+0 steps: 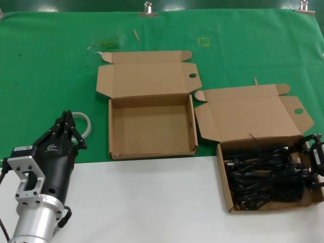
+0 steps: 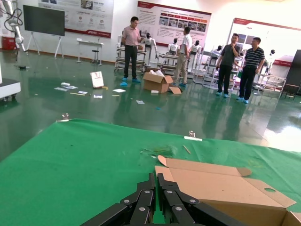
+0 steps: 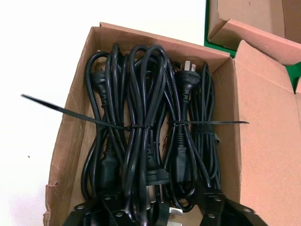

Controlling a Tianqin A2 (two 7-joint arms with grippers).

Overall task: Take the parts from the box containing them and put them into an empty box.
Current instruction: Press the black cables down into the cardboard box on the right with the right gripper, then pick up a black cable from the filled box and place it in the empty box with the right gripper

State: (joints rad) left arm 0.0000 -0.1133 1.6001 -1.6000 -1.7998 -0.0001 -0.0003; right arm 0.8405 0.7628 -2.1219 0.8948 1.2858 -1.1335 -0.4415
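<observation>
The right hand [image 1: 315, 154] is hanging over the far right edge of the box of cables [image 1: 226, 185], which is sitting on the white part of the bench [image 1: 152, 202] with its lid folded back onto the green cloth [image 1: 50, 76]. From the right wrist view, the black fingers [image 3: 89, 214] are standing spread at either side of the cable bundles [image 3: 141, 136], which are lying side by side in the box, each cinched with a black zip tie [image 3: 61, 110]. The fingers are pinching nothing. Over on the left, the left hand [image 1: 66, 129] is waiting near a whitish ring [image 1: 86, 121], its fingers pressed together. Between the two hands, the empty box [image 1: 152, 124] is lying open on the green cloth, just beside the full one.
</observation>
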